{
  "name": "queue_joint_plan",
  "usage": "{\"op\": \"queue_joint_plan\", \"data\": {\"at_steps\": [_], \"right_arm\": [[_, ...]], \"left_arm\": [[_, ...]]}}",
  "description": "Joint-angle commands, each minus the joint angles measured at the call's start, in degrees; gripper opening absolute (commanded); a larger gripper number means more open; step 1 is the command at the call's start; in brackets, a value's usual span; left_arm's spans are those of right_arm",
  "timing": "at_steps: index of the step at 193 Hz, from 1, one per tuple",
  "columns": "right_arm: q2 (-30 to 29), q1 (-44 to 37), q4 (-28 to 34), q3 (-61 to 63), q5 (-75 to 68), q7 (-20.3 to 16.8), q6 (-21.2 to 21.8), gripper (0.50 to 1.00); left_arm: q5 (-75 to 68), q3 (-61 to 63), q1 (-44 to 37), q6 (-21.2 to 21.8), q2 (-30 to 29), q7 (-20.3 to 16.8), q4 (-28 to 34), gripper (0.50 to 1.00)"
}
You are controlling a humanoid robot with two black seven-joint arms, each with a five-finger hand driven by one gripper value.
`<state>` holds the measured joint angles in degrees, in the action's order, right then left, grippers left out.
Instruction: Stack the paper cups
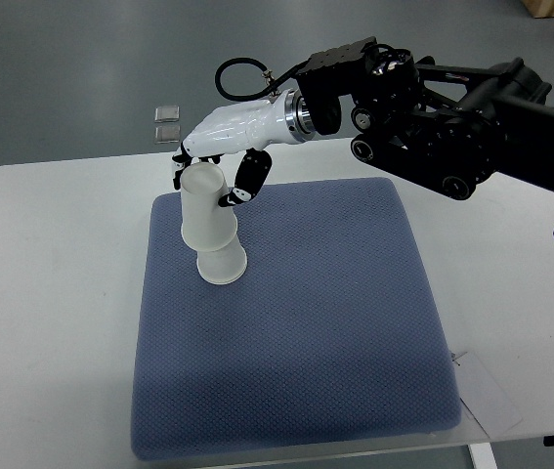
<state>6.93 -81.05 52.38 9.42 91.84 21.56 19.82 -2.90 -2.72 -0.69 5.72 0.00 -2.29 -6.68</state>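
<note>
In the top view, a black arm [452,127] was seen reaching in from the right edge and ending in a white right hand [228,147] with dark fingertips. The hand was angled downward toward the left, its wrist raised higher than its fingers [249,178]. The fingers were curled around the upper part of a white paper cup [203,210], gripping it near its top. Directly below the hand, this cup was tilted and appeared to be set over a second paper cup [223,266], whose wider rim was seen resting on a blue-grey mat [296,342]. The mat was spread beneath and in front of the hand on a white table [52,293]. Behind the hand, two small clear square objects [167,122] were seen lying on the floor.
</note>
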Motion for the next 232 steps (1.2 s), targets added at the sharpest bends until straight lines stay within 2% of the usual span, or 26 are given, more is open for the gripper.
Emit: {"op": "queue_joint_plan", "data": {"at_steps": [1, 44, 75, 125, 153, 166, 189, 214, 232], "right_arm": [[-0.1, 0.1, -0.1, 0.0, 0.0, -0.6, -0.1, 0.678], [0.0, 0.1, -0.5, 0.0, 0.0, -1.3, -0.2, 0.844], [0.0, 0.0, -0.5, 0.0, 0.0, -1.3, 0.5, 0.895], [0.1, 0.0, -0.4, 0.4, -0.4, -1.3, 0.3, 0.895], [2.4, 0.5, -0.8, 3.6, -2.7, -1.3, -0.1, 0.895], [4.3, 2.6, -1.5, 6.9, -5.8, -1.7, 0.0, 0.895], [8.1, 6.9, -3.2, 13.2, -13.5, -4.7, -0.5, 0.895], [12.1, 10.8, -4.0, 17.3, -23.5, -5.0, -0.8, 0.893], [15.0, 13.2, -4.4, 18.5, -33.7, -6.4, -2.9, 0.893]], "left_arm": [[0.0, 0.0, 0.0, 0.0, 0.0, 0.0, 0.0, 1.000], [0.0, 0.0, 0.0, 0.0, 0.0, 0.0, 0.0, 1.000], [0.0, 0.0, 0.0, 0.0, 0.0, 0.0, 0.0, 1.000], [0.0, 0.0, 0.0, 0.0, 0.0, 0.0, 0.0, 1.000], [-0.1, 0.0, 0.0, 0.0, 0.0, 0.0, 0.0, 1.000], [0.0, 0.0, 0.0, 0.0, 0.0, 0.0, 0.0, 1.000], [0.0, 0.0, 0.0, 0.0, 0.0, 0.0, 0.0, 1.000], [0.0, 0.0, 0.0, 0.0, 0.0, 0.0, 0.0, 1.000], [0.0, 0.0, 0.0, 0.0, 0.0, 0.0, 0.0, 1.000]]}}
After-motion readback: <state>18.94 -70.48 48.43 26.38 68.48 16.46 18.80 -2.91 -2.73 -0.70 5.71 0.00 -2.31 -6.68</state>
